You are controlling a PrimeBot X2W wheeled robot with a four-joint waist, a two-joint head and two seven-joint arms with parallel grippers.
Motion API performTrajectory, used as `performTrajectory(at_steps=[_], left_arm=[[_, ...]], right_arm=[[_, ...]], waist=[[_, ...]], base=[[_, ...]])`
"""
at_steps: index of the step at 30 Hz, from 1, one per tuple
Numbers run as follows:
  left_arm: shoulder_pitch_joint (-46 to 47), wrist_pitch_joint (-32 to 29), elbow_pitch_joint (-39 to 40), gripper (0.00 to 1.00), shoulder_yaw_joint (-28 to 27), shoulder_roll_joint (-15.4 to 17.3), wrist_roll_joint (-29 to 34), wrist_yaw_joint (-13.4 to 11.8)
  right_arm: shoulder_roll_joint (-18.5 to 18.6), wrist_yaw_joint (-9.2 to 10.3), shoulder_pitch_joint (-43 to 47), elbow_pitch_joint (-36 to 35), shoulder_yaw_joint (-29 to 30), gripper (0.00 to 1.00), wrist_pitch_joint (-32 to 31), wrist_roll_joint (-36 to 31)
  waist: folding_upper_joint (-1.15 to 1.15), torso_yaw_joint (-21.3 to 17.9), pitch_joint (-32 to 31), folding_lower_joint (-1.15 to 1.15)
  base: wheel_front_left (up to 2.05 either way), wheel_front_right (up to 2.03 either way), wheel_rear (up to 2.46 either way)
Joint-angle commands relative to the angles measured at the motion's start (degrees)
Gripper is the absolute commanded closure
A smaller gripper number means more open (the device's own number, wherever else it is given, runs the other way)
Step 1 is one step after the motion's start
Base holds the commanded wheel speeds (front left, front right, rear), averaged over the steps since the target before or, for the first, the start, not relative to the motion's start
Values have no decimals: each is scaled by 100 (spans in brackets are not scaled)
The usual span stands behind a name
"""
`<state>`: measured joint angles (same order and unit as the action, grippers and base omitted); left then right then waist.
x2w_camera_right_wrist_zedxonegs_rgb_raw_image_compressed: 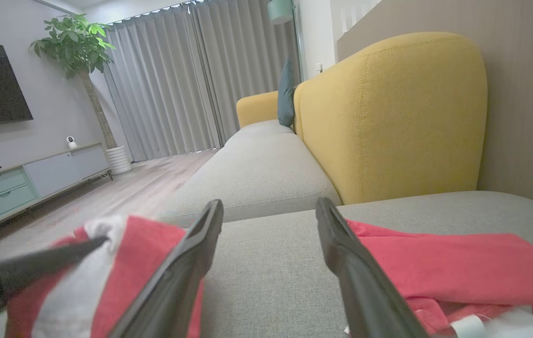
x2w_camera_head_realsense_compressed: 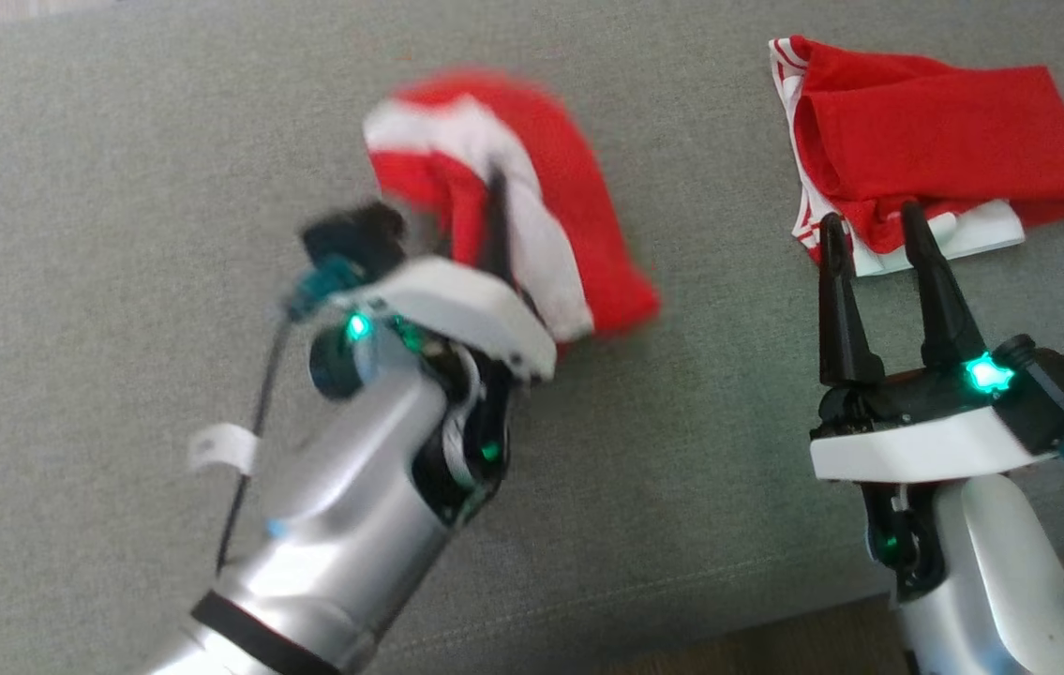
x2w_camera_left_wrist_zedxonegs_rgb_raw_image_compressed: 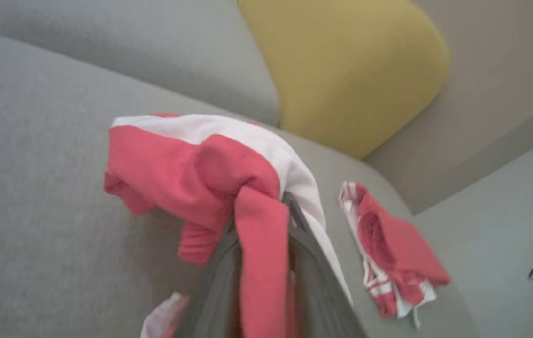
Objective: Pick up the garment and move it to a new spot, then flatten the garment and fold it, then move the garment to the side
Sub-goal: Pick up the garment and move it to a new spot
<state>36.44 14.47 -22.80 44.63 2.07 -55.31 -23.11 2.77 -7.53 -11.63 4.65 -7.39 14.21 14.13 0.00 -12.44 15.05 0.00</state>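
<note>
Red garment (x2w_camera_left_wrist_zedxonegs_rgb_raw_image_compressed: 191, 169) on grey sofa (x2w_camera_head_realsense_compressed: 119, 187), yellow backrest (x2w_camera_right_wrist_zedxonegs_rgb_raw_image_compressed: 388, 117)

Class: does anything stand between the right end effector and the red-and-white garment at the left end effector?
Nothing visible does: only bare grey sofa cushion lies between the right end effector and the red-and-white garment.

Plain grey sofa seat (x2w_camera_head_realsense_compressed: 119, 187). A bunched red-and-white garment (x2w_camera_head_realsense_compressed: 532, 216) is around the middle, too blurry to tell if it's fully resting there. A folded red garment (x2w_camera_head_realsense_compressed: 944, 141) lies near the right edge, well apart.
</note>
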Motion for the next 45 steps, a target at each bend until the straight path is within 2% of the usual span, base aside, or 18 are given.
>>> performTrajectory(at_steps=[1,7,14,17,21,27,30,34,38,45], left_arm=[[226,52,118,0,-84,81,-37,67],[424,52,-83,0,-7,81,211,260],[502,52,96,0,-770,81,1187,387],[413,52,201,0,-1159,110,1739,532],[84,52,390,0,-1512,411,2364,822],[-854,52,757,0,-1795,922,2903,1224],[-1424,52,1017,0,-1906,1023,3106,1317],[-2126,52,1389,0,-2118,942,3343,1340],[-2668,52,1719,0,-2412,708,3561,1361],[-3170,52,2021,0,-2855,400,3949,1567]], right_arm=[[10,4,-175,-145,-153,0,57,37],[10,4,-163,-108,-178,0,69,33],[10,4,-60,-59,-190,0,75,-4],[10,4,13,-15,-188,0,76,-29],[10,4,104,47,-140,0,76,-48],[10,4,331,134,2,0,77,-79],[10,4,460,176,37,0,76,-92],[10,4,638,228,70,0,76,-80],[10,4,791,273,66,0,76,-41],[10,4,904,323,-14,0,77,26]], waist=[[0,23,26,0],[0,166,17,0],[0,514,-198,0],[0,676,-356,0],[0,892,-562,0],[0,1199,-856,0],[0,1294,-990,0],[0,1363,-1147,0],[0,1375,-1297,0],[0,1332,-1437,0]], base=[[0,0,0],[0,0,0],[0,0,0],[0,0,0],[0,0,0],[0,0,0],[0,0,0],[0,0,0],[0,0,0],[0,0,0]])
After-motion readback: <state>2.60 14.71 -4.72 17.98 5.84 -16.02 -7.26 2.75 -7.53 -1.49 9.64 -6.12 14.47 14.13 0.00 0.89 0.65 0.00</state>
